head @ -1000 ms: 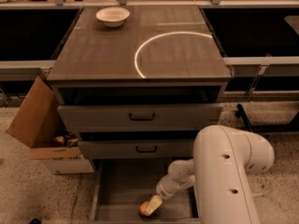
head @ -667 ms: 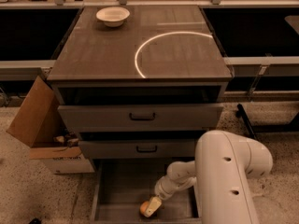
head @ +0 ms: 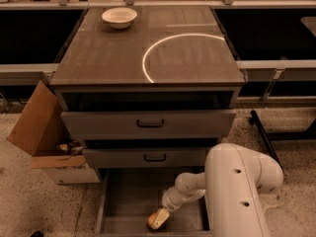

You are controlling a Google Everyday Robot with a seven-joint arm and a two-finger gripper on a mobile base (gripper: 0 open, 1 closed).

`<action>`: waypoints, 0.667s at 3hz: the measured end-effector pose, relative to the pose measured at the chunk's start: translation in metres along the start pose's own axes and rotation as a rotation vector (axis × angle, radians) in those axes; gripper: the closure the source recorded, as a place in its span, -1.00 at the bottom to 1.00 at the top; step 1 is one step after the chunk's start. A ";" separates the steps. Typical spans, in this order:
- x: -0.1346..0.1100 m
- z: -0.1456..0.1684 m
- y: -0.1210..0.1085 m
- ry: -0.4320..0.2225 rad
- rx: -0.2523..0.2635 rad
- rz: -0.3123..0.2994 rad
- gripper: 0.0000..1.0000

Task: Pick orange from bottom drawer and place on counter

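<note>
The orange (head: 151, 221) lies on the grey floor of the open bottom drawer (head: 126, 201), near its front edge. My gripper (head: 158, 219) reaches down into the drawer from the white arm (head: 237, 191) and sits right at the orange, partly covering it. The counter (head: 113, 53) is the brown-grey cabinet top with a bright white arc (head: 148, 58).
A white bowl (head: 119, 17) stands at the counter's back left. Two upper drawers (head: 150, 124) with dark handles stand slightly out above the bottom drawer. An open cardboard box (head: 47, 137) sits on the floor left of the cabinet. A dark bar (head: 264, 132) lies on the floor at right.
The arm's upper body has shifted slightly; the gripper stays at the orange in the bottom drawer.
</note>
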State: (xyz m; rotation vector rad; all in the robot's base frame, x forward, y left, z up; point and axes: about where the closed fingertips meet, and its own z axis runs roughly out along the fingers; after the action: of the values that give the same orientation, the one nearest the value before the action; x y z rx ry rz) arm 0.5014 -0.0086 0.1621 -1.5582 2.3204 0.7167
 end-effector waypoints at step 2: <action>0.000 0.018 -0.008 -0.030 0.002 -0.194 -1.00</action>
State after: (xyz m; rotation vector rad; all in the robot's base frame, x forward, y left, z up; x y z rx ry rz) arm 0.5076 -0.0014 0.1454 -1.7297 2.1110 0.6846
